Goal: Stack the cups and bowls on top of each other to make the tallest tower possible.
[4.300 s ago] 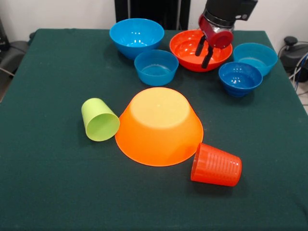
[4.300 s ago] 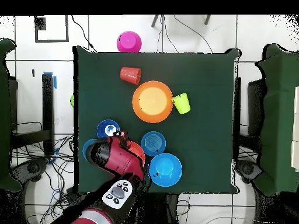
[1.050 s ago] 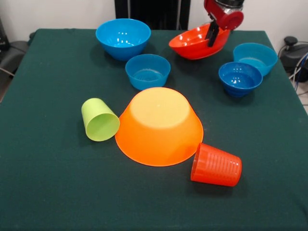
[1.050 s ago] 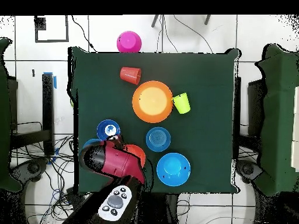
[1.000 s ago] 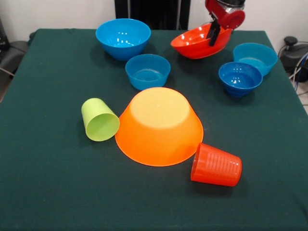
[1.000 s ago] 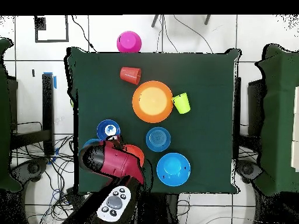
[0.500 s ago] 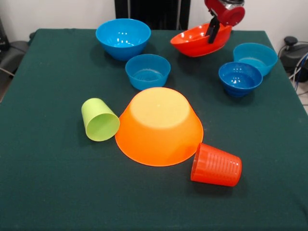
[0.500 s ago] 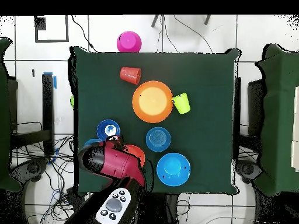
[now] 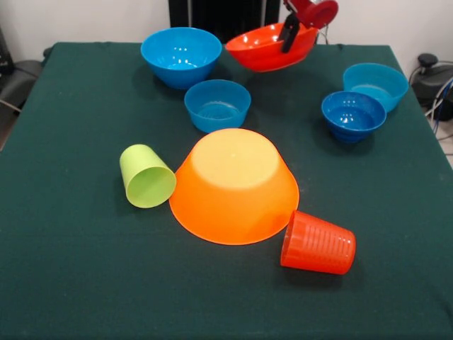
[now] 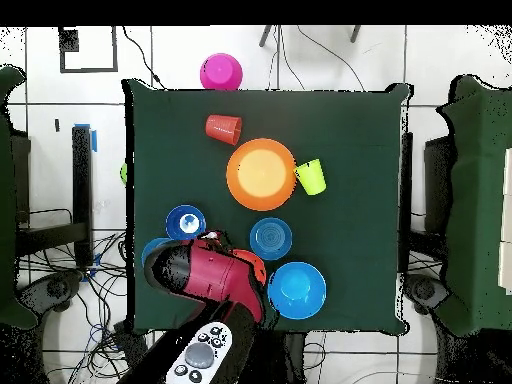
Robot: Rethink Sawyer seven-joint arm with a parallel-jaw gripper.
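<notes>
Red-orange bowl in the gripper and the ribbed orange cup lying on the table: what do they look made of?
Red-orange bowl: likely glossy plastic, with bright highlights on its smooth inner wall. Ribbed orange cup: likely plastic too, with a duller sheen and fine moulded ridges around its side.

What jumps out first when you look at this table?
The big light-orange bowl lying upside down mid-table, with a lime green cup and a ribbed orange cup tipped over at its sides. At the far edge, the gripper holds a red-orange bowl tilted in the air near four blue bowls.
</notes>
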